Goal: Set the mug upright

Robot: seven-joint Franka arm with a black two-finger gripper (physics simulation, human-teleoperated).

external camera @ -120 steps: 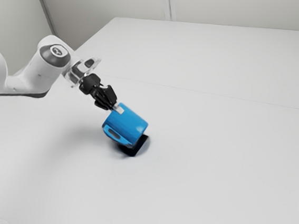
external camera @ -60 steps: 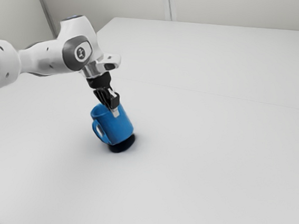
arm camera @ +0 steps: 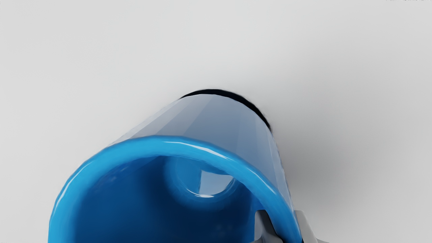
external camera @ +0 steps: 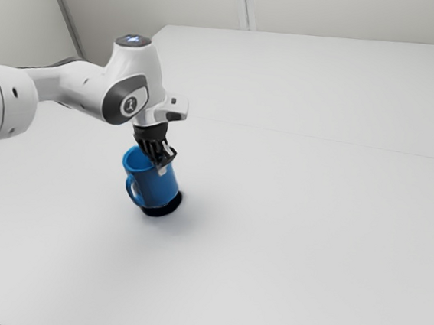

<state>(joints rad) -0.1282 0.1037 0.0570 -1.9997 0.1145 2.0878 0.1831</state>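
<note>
And here we are in what looks like a robotics lab or test room, a simulated one! The big clue comes in from the exterior view's left: a white jointed robot arm (external camera: 74,86), dark caps at its joints, reaching over a broad white table (external camera: 309,248). Behind it, past a thin seam, lies a narrower white surface (external camera: 309,79). Then come plain pale walls (external camera: 362,14), one with an upright strip (external camera: 247,6), and they meet at a dark corner line (external camera: 64,11). Plain, pale and workmanlike, top to bottom!
</note>
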